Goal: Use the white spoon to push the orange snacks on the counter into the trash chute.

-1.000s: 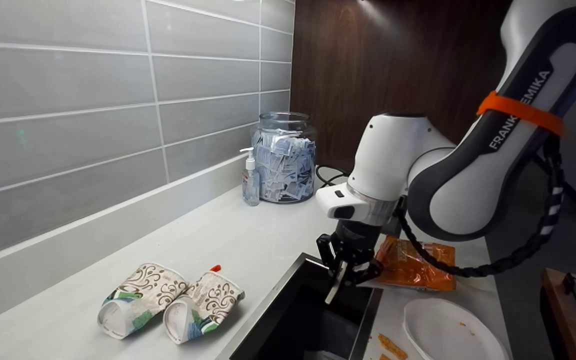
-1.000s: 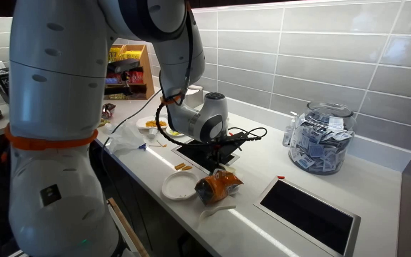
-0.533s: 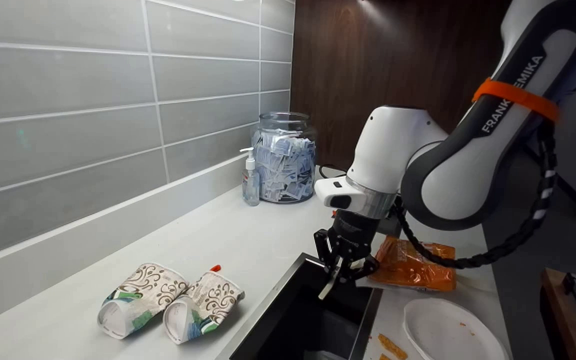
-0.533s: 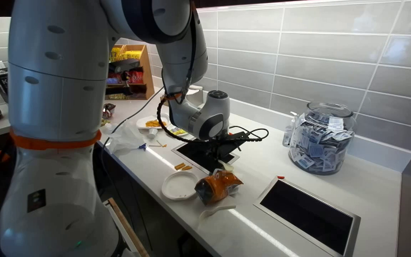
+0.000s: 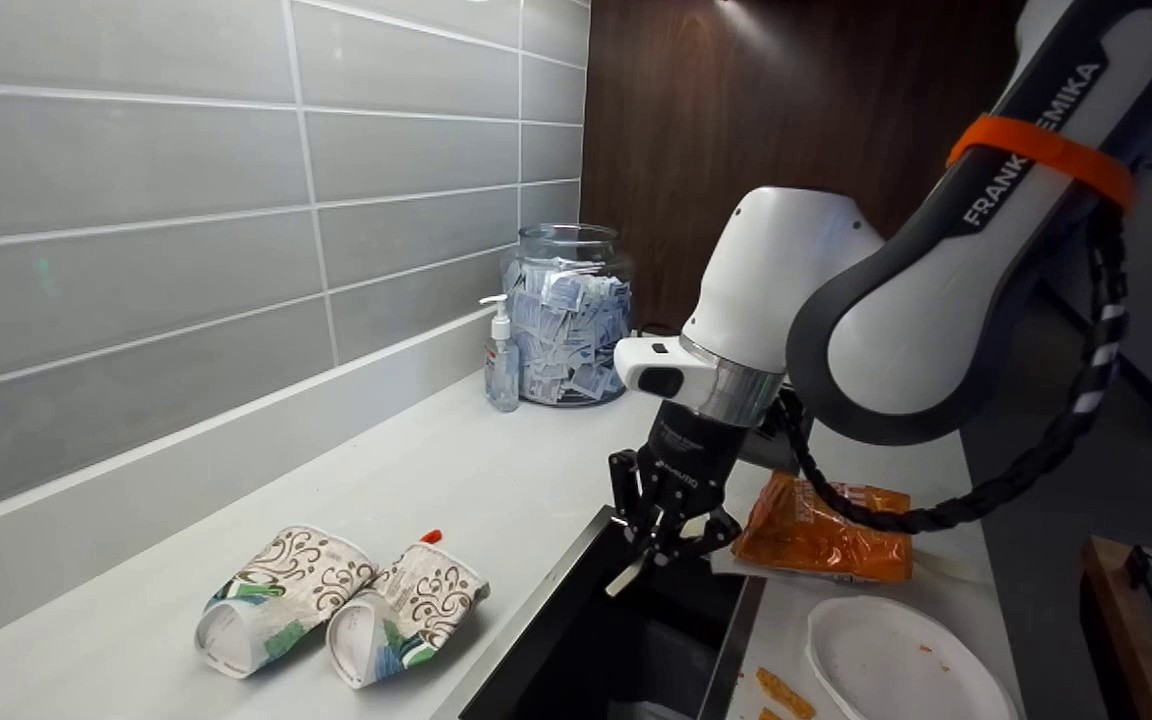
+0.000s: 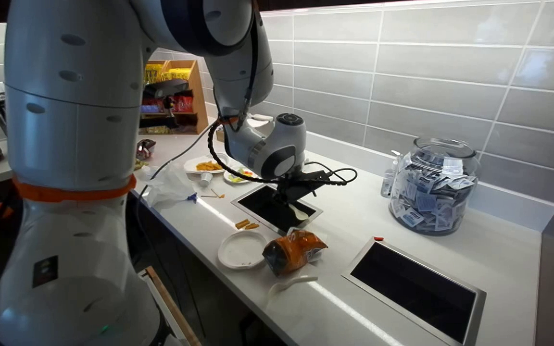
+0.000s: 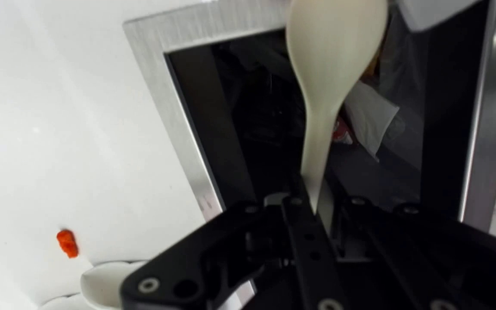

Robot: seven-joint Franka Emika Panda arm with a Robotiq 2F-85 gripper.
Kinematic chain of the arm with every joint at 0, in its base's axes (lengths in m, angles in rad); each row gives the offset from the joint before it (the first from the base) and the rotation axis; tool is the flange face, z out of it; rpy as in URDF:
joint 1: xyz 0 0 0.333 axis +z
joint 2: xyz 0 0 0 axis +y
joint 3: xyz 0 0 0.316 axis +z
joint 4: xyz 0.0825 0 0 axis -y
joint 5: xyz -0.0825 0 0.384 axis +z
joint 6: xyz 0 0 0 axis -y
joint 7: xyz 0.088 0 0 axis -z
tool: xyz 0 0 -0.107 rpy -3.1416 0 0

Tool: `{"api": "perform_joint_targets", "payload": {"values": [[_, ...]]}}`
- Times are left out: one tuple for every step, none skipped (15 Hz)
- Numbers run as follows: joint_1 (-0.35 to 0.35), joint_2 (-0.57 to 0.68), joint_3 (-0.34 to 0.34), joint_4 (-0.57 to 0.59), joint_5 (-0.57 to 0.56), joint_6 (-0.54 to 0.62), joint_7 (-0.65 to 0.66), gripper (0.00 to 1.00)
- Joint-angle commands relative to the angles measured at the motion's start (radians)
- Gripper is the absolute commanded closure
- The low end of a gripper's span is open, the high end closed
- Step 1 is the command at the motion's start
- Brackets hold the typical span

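Claw (image 7: 316, 186) clamped on white spoon (image 7: 335, 43) over trash chute (image 7: 177, 125) — orange snack bag (image 5: 831, 535) and plate (image 5: 901, 665) one side, paper cups (image 5: 301, 575) opposite.

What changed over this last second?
The gripper carried the spoon away from the orange bag and upward; its rounded end now shows against the trash hole. Nothing was grasped or released. The bag, plate and snack sticks stayed put.
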Motion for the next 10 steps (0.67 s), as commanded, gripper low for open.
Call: {"api": "perform_joint_targets", "payload": {"values": [[-0.068, -0.031, 0.118, -0.004, 0.141, -0.013, 0.015, 0.97], [-0.092, -0.036, 0.158, 0.0, 0.186, -0.024, -0.001, 0.97], [-0.119, -0.045, 0.196, -0.003, 0.227, -0.03, -0.013, 0.97], [-0.142, -0.049, 0.231, -0.002, 0.271, -0.038, -0.013, 0.97], [-0.157, -0.058, 0.256, -0.005, 0.31, -0.042, -0.002, 0.97], [-0.187, -0.057, 0.304, -0.002, 0.366, -0.053, -0.009, 0.97], [-0.21, -0.059, 0.345, -0.003, 0.415, -0.061, -0.016, 0.97], [-0.156, -0.036, 0.274, 0.006, 0.333, -0.019, 0.001, 0.87], [-0.174, -0.038, 0.305, 0.006, 0.363, -0.024, 0.0, 0.87], [-0.183, -0.04, 0.322, 0.005, 0.377, -0.025, 0.0, 0.87]]}}
